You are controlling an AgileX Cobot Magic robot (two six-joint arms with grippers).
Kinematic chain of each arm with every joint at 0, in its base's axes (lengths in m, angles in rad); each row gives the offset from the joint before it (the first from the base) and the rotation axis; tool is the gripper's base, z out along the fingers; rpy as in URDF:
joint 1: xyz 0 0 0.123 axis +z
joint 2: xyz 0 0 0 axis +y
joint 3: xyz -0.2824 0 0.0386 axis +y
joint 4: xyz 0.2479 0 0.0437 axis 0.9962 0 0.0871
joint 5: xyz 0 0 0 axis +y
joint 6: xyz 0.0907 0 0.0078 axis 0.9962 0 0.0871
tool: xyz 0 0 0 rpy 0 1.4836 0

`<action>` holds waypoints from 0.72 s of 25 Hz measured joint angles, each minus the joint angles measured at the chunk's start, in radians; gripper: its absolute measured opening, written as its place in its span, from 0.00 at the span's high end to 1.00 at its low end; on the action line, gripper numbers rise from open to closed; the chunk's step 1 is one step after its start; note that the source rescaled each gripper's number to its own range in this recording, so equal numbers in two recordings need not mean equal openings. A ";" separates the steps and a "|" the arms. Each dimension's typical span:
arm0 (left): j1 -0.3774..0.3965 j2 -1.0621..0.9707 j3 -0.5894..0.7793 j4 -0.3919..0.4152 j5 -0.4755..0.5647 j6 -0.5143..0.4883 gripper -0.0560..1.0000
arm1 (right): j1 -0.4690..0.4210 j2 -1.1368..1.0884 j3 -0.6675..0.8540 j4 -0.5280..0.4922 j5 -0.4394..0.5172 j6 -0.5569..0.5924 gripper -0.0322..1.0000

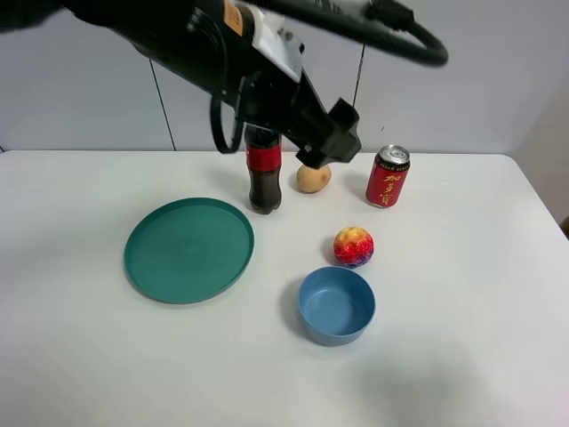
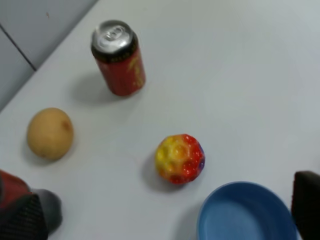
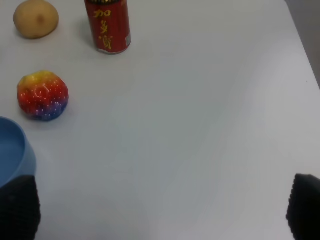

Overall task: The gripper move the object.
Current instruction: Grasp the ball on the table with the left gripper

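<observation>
The object, a small rough ball point(image 1: 353, 246) mottled red, yellow and blue-purple, lies on the white table just behind a blue bowl point(image 1: 333, 334). It also shows in the left wrist view point(image 2: 180, 158) and the right wrist view point(image 3: 42, 95). My left gripper point(image 1: 333, 133), black jaws on a thick black arm reaching in from the upper left, hovers open and empty above and behind the ball; its fingertips point(image 2: 22, 220) frame the left wrist view. My right gripper point(image 3: 161, 206) is open and empty over bare table to the ball's right; it is out of the exterior view.
A tan egg-shaped thing point(image 1: 313, 178), a cola bottle point(image 1: 263, 173) and a red can point(image 1: 388, 176) stand in a row behind the ball. A green plate point(image 1: 188, 249) lies at the left. The bowl also shows in both wrist views point(image 2: 245, 212) point(image 3: 12, 150).
</observation>
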 joint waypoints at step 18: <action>-0.003 0.393 0.000 -0.003 -0.270 -0.007 0.00 | 0.000 0.000 0.000 0.000 0.000 0.000 0.00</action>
